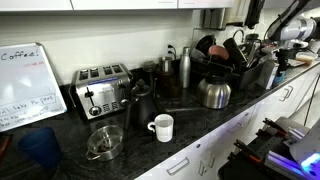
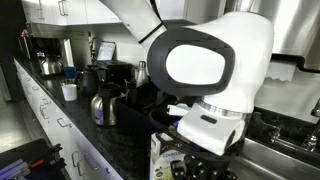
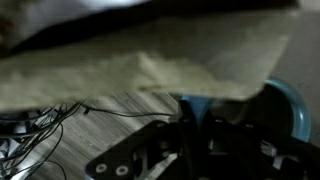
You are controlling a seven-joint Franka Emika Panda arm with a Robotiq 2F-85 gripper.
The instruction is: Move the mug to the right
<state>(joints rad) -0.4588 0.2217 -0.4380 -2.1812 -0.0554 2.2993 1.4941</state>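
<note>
**Teal mug is in the gripper, but it's cramped in there**

Wrist view is a blurry mess. The teal mug point(image 3: 288, 108) shows as a blue-green curve at the right, just beyond the gripper point(image 3: 195, 148) and half under some pale sheet point(image 3: 150, 60). The jaws are nearly closed, and they seem to have hold of the mug.

In an exterior view the arm point(image 1: 292, 25) hangs over the cluttered far end of the counter, well apart from the white mug point(image 1: 161, 127) and steel kettle point(image 1: 213, 93).

My worry is that letting go half-blind tips it; those thin dark wires point(image 3: 40, 130) are far below on the floor.
</note>
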